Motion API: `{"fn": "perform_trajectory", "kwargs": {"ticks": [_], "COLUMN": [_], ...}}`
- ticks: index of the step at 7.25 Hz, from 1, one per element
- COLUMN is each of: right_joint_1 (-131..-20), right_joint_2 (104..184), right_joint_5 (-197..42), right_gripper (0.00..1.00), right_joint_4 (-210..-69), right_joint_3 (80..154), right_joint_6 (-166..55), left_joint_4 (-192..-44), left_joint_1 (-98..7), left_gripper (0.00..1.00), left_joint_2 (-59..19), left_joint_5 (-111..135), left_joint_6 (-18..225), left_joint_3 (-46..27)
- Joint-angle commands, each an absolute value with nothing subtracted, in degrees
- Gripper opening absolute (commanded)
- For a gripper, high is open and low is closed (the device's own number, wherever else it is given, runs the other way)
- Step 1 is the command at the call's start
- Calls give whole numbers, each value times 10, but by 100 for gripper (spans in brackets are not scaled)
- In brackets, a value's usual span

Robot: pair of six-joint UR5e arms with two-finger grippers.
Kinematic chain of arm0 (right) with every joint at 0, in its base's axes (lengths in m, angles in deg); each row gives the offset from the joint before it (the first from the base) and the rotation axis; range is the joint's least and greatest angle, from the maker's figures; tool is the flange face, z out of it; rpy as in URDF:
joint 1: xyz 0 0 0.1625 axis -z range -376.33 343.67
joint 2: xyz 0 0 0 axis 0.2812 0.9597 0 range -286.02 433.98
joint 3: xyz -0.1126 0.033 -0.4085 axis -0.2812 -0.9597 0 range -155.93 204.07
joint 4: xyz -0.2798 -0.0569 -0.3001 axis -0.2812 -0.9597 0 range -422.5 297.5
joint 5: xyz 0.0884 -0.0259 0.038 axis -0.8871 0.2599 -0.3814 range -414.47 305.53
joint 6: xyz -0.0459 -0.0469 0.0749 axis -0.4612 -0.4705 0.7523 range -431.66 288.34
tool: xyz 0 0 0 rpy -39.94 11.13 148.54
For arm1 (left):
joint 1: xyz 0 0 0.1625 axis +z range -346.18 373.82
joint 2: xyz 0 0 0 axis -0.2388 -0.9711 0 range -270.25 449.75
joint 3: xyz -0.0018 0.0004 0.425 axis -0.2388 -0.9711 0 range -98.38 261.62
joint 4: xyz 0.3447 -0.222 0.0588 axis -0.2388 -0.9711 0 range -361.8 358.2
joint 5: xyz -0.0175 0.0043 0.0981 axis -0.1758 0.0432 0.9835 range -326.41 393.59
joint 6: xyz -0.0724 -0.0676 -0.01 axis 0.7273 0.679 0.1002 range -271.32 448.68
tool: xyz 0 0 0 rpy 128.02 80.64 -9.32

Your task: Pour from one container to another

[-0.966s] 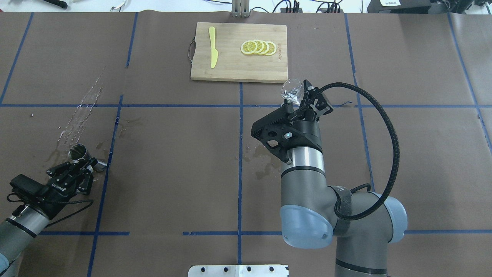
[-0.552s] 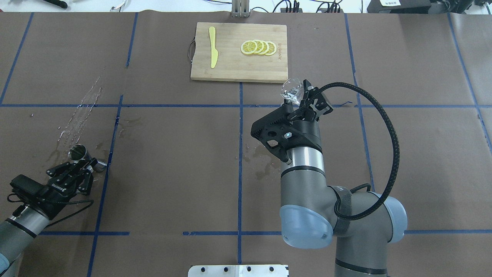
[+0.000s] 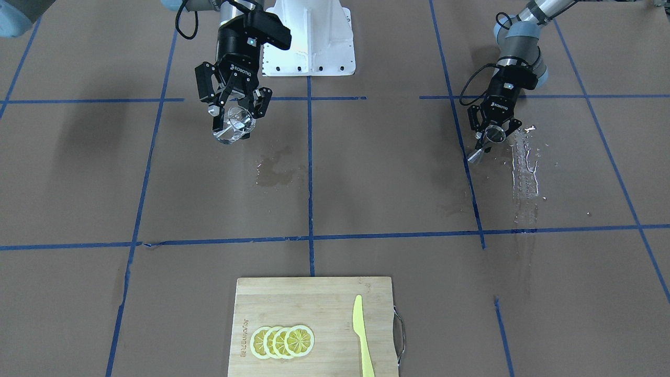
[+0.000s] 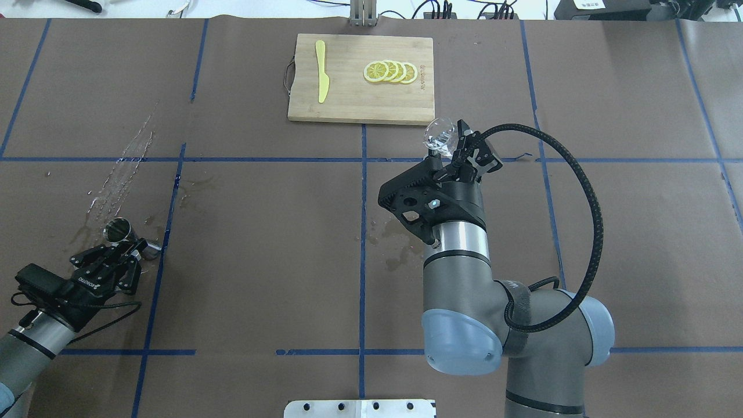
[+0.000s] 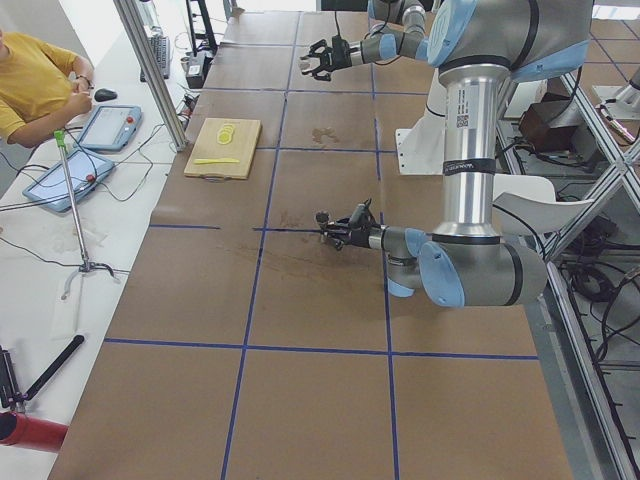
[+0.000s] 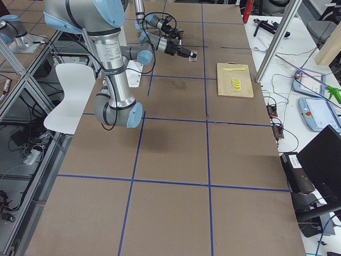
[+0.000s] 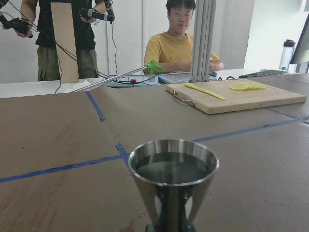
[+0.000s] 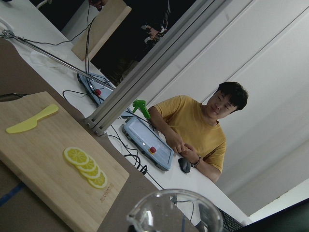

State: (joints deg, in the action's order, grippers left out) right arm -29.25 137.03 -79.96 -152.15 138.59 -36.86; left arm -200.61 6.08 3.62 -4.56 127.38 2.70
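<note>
The right gripper (image 4: 450,144) clamped the tumbler (image 4: 438,133), the left gripper (image 4: 132,247) clamped the jigger (image 4: 118,229) far left; pouring likely required bringing them together.

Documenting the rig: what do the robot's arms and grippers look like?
The left arm and right arm are silver-grey tubes with pale blue joint caps. The left gripper and right gripper are black, two-fingered, with white ROBOTIQ lettering. A black braided cable loops along the right arm; a thinner black one is at the left wrist.

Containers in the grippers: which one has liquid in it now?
The steel jigger in the left gripper: a liquid surface shows below its rim. The glass tumbler looks empty.
</note>
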Motion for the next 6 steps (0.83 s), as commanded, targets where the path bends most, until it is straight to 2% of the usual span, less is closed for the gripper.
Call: {"fn": "perform_trajectory", "kwargs": {"ticks": [1, 3, 6], "right_joint_1": [-293, -293, -293], "right_joint_2": [1370, 1370, 1370], "right_joint_5": [-800, -800, -800], "right_gripper": [0, 0, 0], "right_joint_4": [-1522, -1522, -1522], "right_joint_3": [1386, 1387, 1386], "right_joint_6": [-369, -368, -369], "left_joint_4": [-2006, -2005, -2006], "left_joint_1": [61, 61, 61], "left_gripper": [0, 4, 26], "left_joint_2": [36, 36, 36], "left_joint_5": [-46, -46, -46], "left_joint_6": [1274, 1274, 1274], "left_joint_3": [28, 28, 28]}}
